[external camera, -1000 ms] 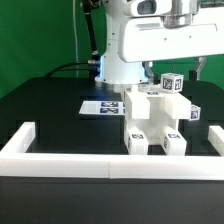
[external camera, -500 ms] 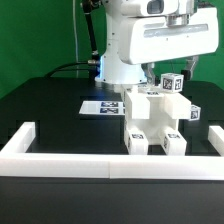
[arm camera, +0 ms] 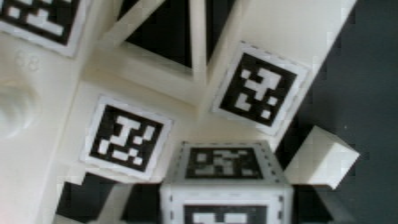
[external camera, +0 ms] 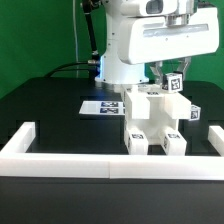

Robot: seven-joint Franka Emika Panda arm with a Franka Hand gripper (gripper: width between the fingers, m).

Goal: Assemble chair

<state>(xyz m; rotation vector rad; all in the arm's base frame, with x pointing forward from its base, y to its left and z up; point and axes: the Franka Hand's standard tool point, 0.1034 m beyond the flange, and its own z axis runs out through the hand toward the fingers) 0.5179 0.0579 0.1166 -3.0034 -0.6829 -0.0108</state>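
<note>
Black table (external camera: 50, 115), right of centre; gripper (external camera: 172, 76) straddles the tagged top piece (external camera: 175, 84) of the chair (external camera: 148, 115); whether it pinches, I cannot tell; seemingly a fitting step; next needs a firm hold and a turn to screw it on.

White tagged chair (external camera: 150, 118), seemingly upright

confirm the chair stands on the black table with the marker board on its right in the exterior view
No: the exterior view shows the marker board lying on the chair's left, not its right. The chair does stand on the black table.
</note>
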